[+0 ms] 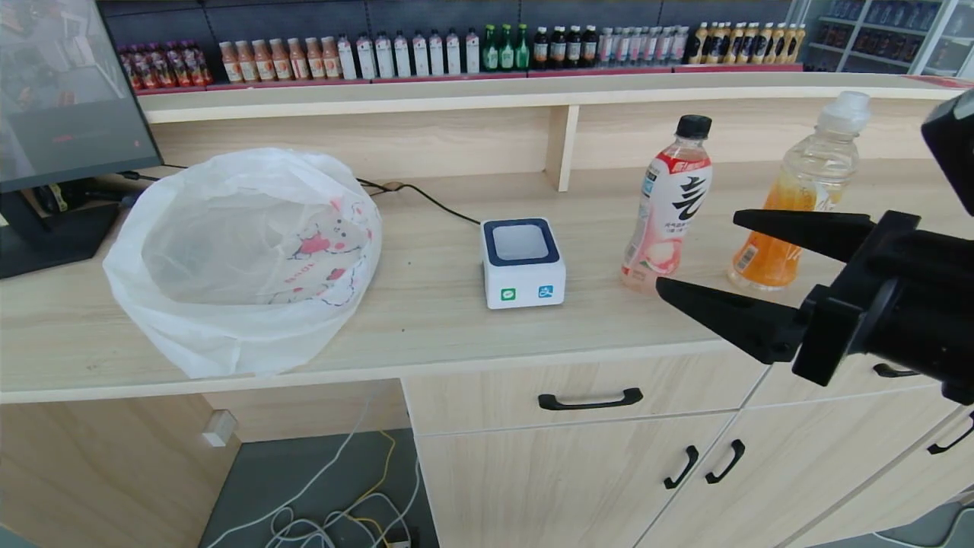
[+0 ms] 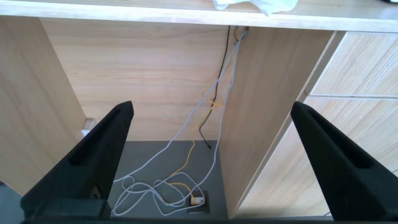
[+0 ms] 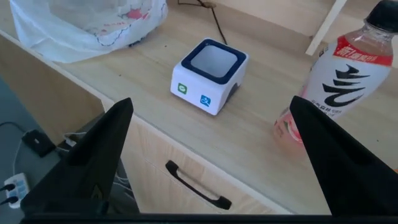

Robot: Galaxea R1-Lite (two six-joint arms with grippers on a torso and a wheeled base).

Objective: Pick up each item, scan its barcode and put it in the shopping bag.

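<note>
A pink-labelled bottle [image 1: 670,205] [image 3: 339,81] with a black cap stands upright on the wooden counter [image 1: 426,304]. An orange drink bottle [image 1: 799,194] with a clear cap stands to its right. The white barcode scanner [image 1: 523,262] [image 3: 209,76] sits mid-counter. A white plastic shopping bag [image 1: 243,255] [image 3: 87,22] lies wide-mouthed on the left. My right gripper [image 1: 696,255] [image 3: 211,162] is open, hovering over the counter's front edge just short of the pink bottle. My left gripper [image 2: 211,165] is open in front of the counter, facing the recess with cables.
A monitor [image 1: 65,84] stands at the far left of the counter. A raised shelf [image 1: 533,95] runs behind, with rows of bottles beyond it. Drawers and cabinet doors [image 1: 590,399] are under the counter. Loose cables [image 2: 168,186] lie on the floor in the recess.
</note>
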